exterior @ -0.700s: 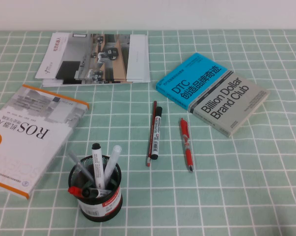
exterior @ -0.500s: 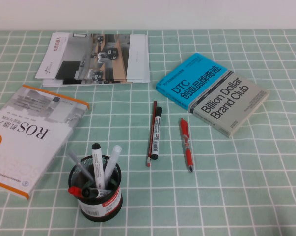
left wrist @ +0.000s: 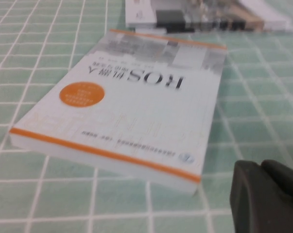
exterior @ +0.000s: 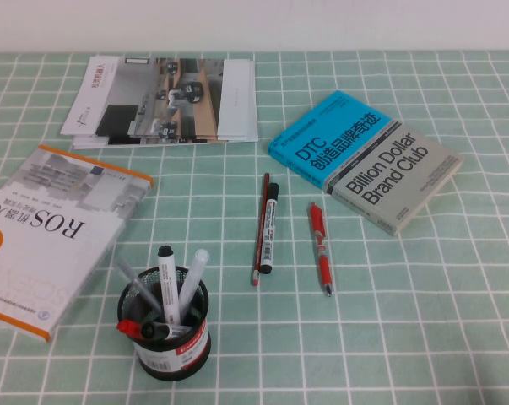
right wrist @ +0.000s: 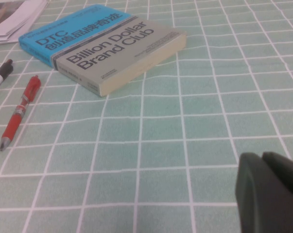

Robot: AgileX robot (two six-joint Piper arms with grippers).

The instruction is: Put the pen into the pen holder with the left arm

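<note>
Pen (exterior: pixel 260 229), thin maroon stick, lies touching a white marker (exterior: pixel 268 228) at 1 o'clock from the black mesh pen holder (exterior: pixel 165 322), risking a double grab; left claw (left wrist: pixel 267 194) and right claw (right wrist: pixel 270 189) hover low over the desk (exterior: pixel 406 321), openness unclear.

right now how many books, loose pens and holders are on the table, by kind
books: 2, ROS book and Billion Dollar Club book
magazine stack: 1
loose writing tools: 3, pen, marker, red clip pen
pen holder: 1
total: 7
left gripper and right gripper sit low, apart from all.
</note>
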